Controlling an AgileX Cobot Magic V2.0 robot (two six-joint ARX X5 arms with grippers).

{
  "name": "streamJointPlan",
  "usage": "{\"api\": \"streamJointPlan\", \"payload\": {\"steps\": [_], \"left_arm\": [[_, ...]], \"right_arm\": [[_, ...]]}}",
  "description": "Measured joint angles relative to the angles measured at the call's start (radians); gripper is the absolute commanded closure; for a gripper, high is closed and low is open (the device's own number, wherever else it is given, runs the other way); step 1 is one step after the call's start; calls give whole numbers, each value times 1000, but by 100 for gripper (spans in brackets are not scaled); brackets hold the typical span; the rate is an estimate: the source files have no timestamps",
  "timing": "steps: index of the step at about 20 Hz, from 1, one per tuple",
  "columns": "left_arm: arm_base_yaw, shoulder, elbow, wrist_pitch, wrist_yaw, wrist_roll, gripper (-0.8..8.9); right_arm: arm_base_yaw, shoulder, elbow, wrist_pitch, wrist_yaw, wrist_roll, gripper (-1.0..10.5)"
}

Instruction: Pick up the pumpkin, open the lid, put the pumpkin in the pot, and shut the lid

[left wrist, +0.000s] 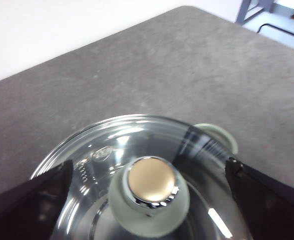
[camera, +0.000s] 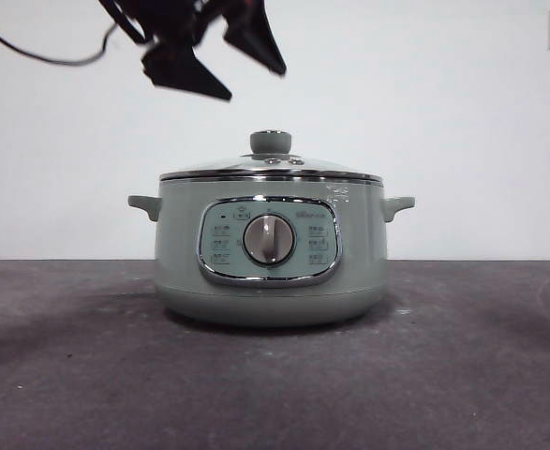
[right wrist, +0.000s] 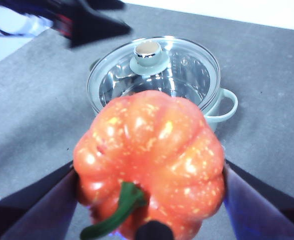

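The sage-green pot stands mid-table with the glass lid resting on it. My left gripper hangs open a little above the lid's knob. In the left wrist view the knob lies between the spread jaws of the left gripper, untouched. My right gripper is shut on the orange pumpkin, held in the air short of the pot, green stem toward the camera. The front view does not show the pumpkin. The lid and the left gripper also show in the right wrist view.
The dark grey table runs out on both sides of the pot, against a white wall. The pot's side handles stick out left and right. A black cable hangs at the upper left.
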Motion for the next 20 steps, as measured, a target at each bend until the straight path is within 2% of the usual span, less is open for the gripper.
{"api": "streamJointPlan", "payload": {"steps": [5, 9, 12, 16, 18, 20], "left_arm": [[-13, 86, 0, 74, -9, 1, 99], [-28, 119, 0, 76, -23, 1, 100], [-40, 120, 0, 71, -24, 1, 298], [-55, 120, 0, 31, -43, 1, 421], [-57, 120, 0, 31, -58, 1, 535], [-57, 120, 0, 31, -66, 1, 604]], "right_arm": [[0, -6, 0, 0, 0, 0, 957], [0, -5, 0, 0, 0, 0, 957], [0, -5, 0, 0, 0, 0, 957], [0, -5, 0, 0, 0, 0, 957], [0, -5, 0, 0, 0, 0, 957], [0, -5, 0, 0, 0, 0, 957]]}}
